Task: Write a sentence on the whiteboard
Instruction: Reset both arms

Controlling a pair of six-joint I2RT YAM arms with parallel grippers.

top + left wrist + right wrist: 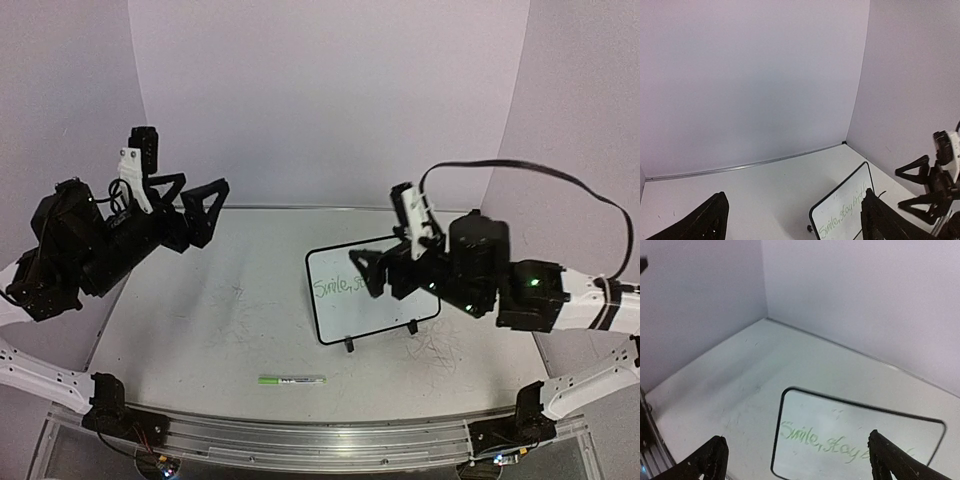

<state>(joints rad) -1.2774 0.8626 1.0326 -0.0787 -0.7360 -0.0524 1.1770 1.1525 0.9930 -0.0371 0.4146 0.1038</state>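
Observation:
The whiteboard [350, 315] lies on the table right of centre, black-framed, with two clip feet at its near edge. The sentence [335, 288] is thin green cursive; "Smile, st" shows before my right arm hides the remainder. The board [850, 197] shows "Smile, stay bri" [845, 214] in the left wrist view. In the right wrist view the board [855, 412] shows "Smile, stay" [815, 437]. My right gripper [385, 272] hangs open and empty over the board [797, 437]. My left gripper [190, 195] is open, empty, raised at the far left [794, 200].
A green marker [292, 380] lies capped on the table near the front edge, between the arms. Faint grey scribbles [230, 300] mark the tabletop. Purple walls close off the back and both sides. A black cable [520, 168] loops above the right arm.

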